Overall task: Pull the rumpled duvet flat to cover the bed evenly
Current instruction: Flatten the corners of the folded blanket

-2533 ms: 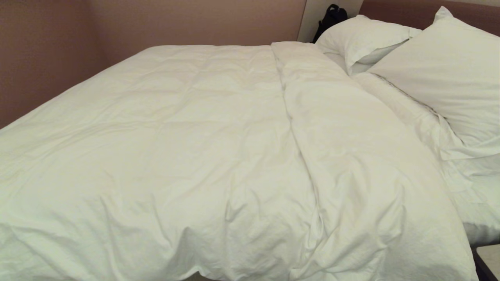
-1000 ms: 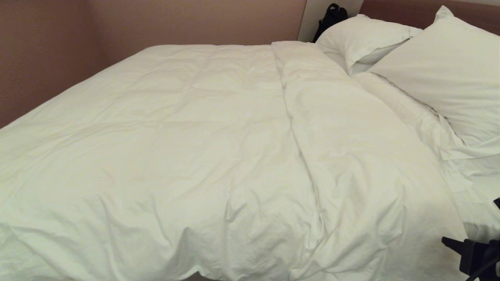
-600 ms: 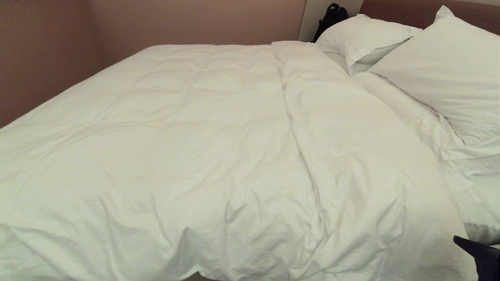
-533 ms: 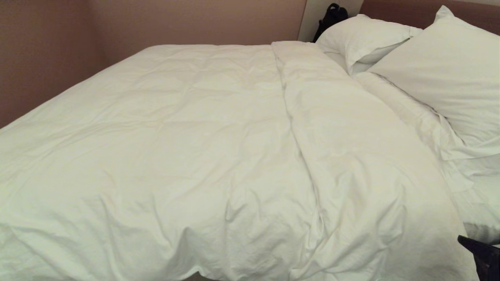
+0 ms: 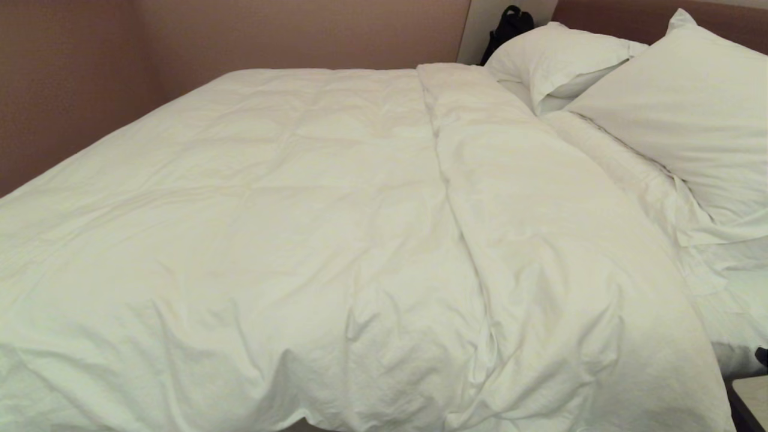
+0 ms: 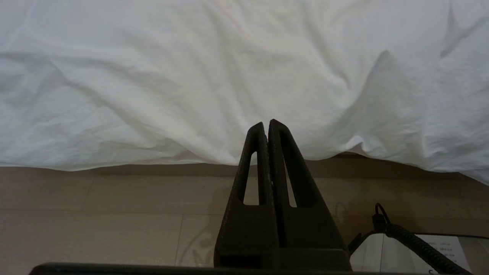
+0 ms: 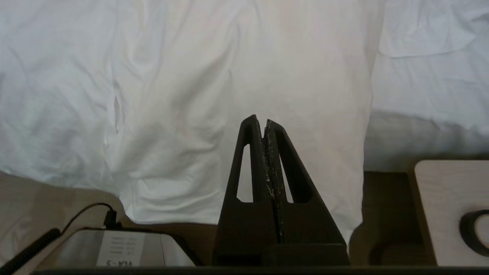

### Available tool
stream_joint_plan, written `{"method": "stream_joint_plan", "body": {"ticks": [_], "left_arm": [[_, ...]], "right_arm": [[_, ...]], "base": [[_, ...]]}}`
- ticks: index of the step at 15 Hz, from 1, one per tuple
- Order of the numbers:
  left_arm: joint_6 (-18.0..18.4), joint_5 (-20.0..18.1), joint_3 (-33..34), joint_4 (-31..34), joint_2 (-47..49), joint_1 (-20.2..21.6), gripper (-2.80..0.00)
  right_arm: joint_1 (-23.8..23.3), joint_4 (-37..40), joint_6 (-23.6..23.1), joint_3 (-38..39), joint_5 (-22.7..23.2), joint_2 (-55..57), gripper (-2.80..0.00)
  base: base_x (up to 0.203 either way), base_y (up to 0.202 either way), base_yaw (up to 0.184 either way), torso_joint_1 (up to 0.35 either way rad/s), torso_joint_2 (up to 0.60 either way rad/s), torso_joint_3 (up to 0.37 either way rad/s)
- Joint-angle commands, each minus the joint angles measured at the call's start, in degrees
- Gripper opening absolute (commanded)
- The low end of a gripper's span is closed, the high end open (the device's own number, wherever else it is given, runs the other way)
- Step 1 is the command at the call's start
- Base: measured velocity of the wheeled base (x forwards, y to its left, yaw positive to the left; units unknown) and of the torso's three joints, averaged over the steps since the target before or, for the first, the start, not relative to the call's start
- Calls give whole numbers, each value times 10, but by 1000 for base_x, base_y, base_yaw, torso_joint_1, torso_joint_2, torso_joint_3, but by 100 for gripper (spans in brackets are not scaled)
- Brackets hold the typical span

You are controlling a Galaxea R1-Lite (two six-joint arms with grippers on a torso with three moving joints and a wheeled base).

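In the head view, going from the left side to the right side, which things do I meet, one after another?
Brown wall → duvet, with its long lengthwise fold → black bag at the back → far pillow → near pillow.

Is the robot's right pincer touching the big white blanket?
Cannot tell. The right wrist view shows the shut right pincer in front of the blanket, gripping nothing, with no gap or contact plainly visible.
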Motion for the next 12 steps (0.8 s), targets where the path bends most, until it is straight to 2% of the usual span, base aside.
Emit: {"method": "stream_joint_plan", "body": {"ticks": [1,3,6,7,8,10,11,12], "left_arm": [[0,0,0,1,0,0,-280],[0,0,0,1,0,0,-280],[0,0,0,1,0,0,-280],[0,0,0,1,0,0,-280],[0,0,0,1,0,0,-280],[0,0,0,1,0,0,-280],[0,0,0,1,0,0,-280],[0,0,0,1,0,0,-280]], "right_arm": [[-6,33,-15,-29,-2,27,-280],[-30,33,-14,-56,-3,67,-280],[-95,27,-20,-84,9,162,-280],[-122,20,-29,-83,30,182,-280],[-154,12,-58,-62,81,192,-280],[-193,5,-139,-21,150,196,-280],[-202,5,-154,-15,163,198,0],[-214,4,-169,-10,176,203,0]], "base": [[0,0,0,0,0,0],[0,0,0,0,0,0],[0,0,0,0,0,0],[0,0,0,0,0,0],[0,0,0,0,0,0],[0,0,0,0,0,0],[0,0,0,0,0,0],[0,0,0,0,0,0]]}}
